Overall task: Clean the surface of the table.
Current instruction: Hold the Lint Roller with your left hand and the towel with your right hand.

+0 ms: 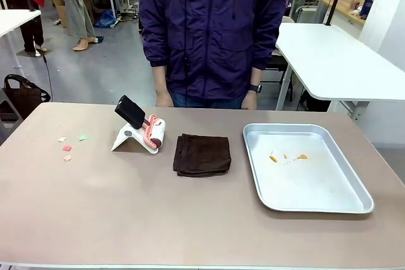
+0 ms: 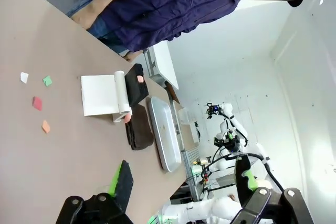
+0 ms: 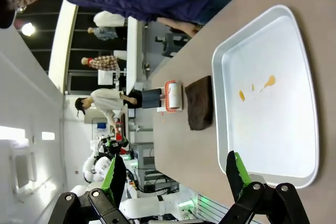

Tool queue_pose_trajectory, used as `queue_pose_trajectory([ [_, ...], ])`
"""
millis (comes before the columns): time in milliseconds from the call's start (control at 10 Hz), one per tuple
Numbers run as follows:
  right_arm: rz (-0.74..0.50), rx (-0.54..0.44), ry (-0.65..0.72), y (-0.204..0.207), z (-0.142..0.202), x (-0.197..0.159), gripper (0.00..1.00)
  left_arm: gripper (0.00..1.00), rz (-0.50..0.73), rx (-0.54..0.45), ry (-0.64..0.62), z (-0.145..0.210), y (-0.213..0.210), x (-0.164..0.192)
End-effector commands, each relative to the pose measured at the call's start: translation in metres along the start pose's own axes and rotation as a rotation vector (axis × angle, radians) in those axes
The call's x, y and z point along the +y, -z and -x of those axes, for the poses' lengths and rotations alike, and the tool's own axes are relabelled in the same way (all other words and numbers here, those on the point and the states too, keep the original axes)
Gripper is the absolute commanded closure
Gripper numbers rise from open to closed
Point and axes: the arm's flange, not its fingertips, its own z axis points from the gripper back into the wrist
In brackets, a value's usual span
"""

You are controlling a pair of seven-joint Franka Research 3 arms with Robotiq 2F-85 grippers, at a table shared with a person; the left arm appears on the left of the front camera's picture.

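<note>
Table (image 1: pixel 95 219): a wide tan top. It lies under both arms and stretches ahead of them to the person (image 1: pixel 212 30) standing at the far edge. Its long axis runs side to side across the arms.
Left end effector (image 2: pixel 184 182): jaws spread wide with nothing between them, hanging above the table.
Right end effector (image 3: pixel 176 174): also wide open and empty, hanging short of the near rim of the tray (image 3: pixel 262 129).
Mess on the table: a few small paper scraps (image 2: pixel 37 103), ahead of the left end effector and off to its outer side, well apart from the other things.
Mess in the tray: some orange smears (image 3: pixel 257 87), straight ahead of the right end effector, lying on the metal and not on the table itself.
Tools: a lint roller (image 2: pixel 122 95) leans on a white stand (image 2: pixel 97 94) ahead of the left end effector. Just beside it, towards the tray, is a folded brown cloth (image 2: pixel 139 129).
Deciding relation: roller, cloth and scraps all lie on the left end effector's side of the tray, so the left arm looks the nearer one.
Roller axis: its barrel seems to run roughly near to far, with the black handle tilted up and away from the cloth.
Step judged: nothing has been picked up yet. A tool probably has to be taken first.
</note>
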Motion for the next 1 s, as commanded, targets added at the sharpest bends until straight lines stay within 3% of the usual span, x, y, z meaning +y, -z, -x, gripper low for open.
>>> queue_pose_trajectory([
  [0,-0.029,-0.012,0.003,0.028,0.043,-0.023,0.00,0.00,-0.003,-0.020,0.034,0.034,0.023,-0.012],
  [100,-0.016,-0.022,0.000,0.029,0.041,-0.025,0.00,0.00,-0.035,-0.039,0.012,0.030,0.023,-0.012],
  [200,-0.002,0.001,0.019,0.003,-0.003,-0.011,0.00,0.00,-0.037,-0.052,0.028,0.030,0.025,-0.012],
  [300,-0.002,0.001,0.019,0.003,-0.003,-0.011,0.00,0.00,-0.014,0.003,0.008,-0.004,0.009,-0.003],
  [900,0.008,0.005,0.025,0.004,-0.003,-0.014,0.00,0.00,-0.022,0.001,0.003,-0.005,0.011,-0.001],
])
